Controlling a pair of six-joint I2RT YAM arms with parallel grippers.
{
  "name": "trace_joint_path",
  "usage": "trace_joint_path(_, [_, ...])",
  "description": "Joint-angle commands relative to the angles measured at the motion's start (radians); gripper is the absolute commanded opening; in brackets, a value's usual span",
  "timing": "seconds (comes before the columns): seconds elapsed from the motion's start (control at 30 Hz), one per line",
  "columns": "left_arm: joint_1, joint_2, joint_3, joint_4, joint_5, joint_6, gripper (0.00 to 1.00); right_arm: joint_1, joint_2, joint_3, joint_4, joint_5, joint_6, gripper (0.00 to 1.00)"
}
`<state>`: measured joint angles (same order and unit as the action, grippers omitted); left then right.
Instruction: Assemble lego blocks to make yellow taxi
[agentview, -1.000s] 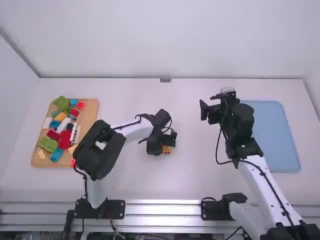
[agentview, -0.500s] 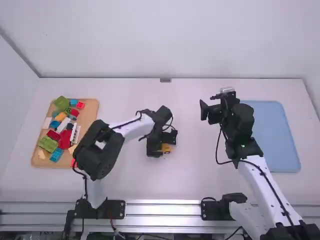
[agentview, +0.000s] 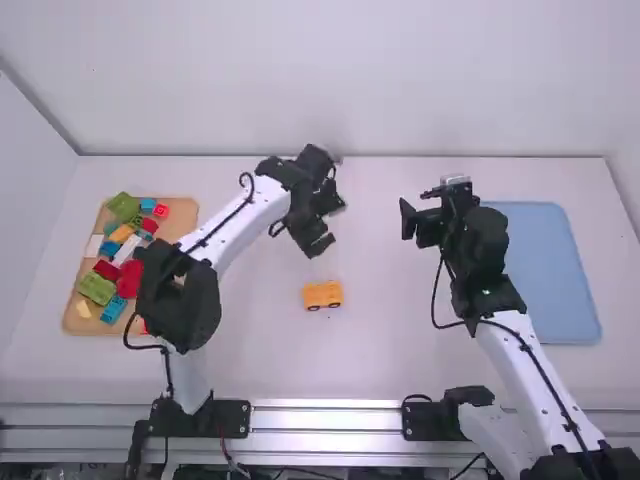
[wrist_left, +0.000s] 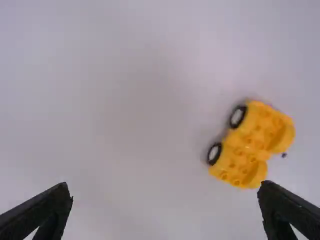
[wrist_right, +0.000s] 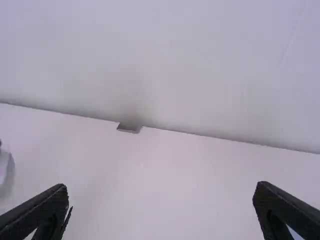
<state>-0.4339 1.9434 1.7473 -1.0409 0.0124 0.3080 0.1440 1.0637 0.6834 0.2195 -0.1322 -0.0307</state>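
Table (agentview: 400, 360) holds one yellow car (agentview: 322, 294) between two trays (agentview: 550, 260)

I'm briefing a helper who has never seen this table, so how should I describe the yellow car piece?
On the white table, look between the wooden tray and the blue mat. The yellow car piece sits there, studded on top. Unlike the blocks crowded on the tray, it stands alone; black wheels with pale centres show along one side.

The left gripper (agentview: 332, 226) hangs spread wide, its arm (agentview: 235, 222) bent — the right gripper (agentview: 414, 208), also spread wide, hangs well apart.
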Motion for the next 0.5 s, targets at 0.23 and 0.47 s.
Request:
trace_joint_path(0.23, [0.123,-0.080,0.109,-0.108,-0.349,-0.883,0.99,0.001,0.002,0.040,0.011,-0.001,-0.003,0.98])
trace_joint_path(0.47, [0.150,-0.191,0.108,-0.319,-0.588,-1.461,0.99,-0.015,0.002,0.040,0.007,-0.002,-0.002,0.98])
